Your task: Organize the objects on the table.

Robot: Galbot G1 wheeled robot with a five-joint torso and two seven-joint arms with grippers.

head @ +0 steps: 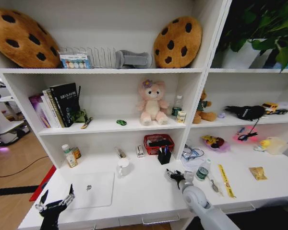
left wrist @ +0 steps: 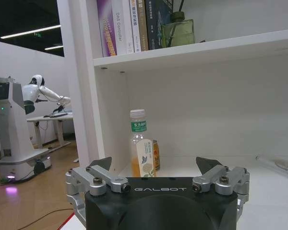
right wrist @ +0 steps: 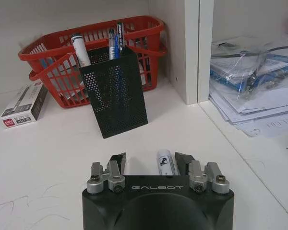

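- At the near left corner of the bench [head: 149, 191], our left gripper [head: 54, 203] hovers with its fingers [left wrist: 102, 165] spread wide, holding nothing and touching nothing.
- Just beyond it lies the silver laptop [head: 92, 189], shut and flat, its long side running left to right along the bench front.
- Near the middle, our right gripper [head: 175, 175] sits low over the bench with a white marker [right wrist: 164, 162] between its fingers [right wrist: 118, 160]. The marker's long axis points away from us toward the shelving. The fingers are partly open on either side of it, and we cannot tell whether they press on it.
- Just right of that gripper stands the small green-labelled bottle [head: 202, 170], upright, with a yellow strip [head: 226, 180] lying beside it, running near to far.
- Farther back is the black mesh pen holder [right wrist: 114, 92], upright with pens standing in it, and the red basket [right wrist: 50, 62] is right behind it.
- On the shelf above, the tiny green toy car [head: 121, 122] rests left of the pink plush bear [head: 152, 102].
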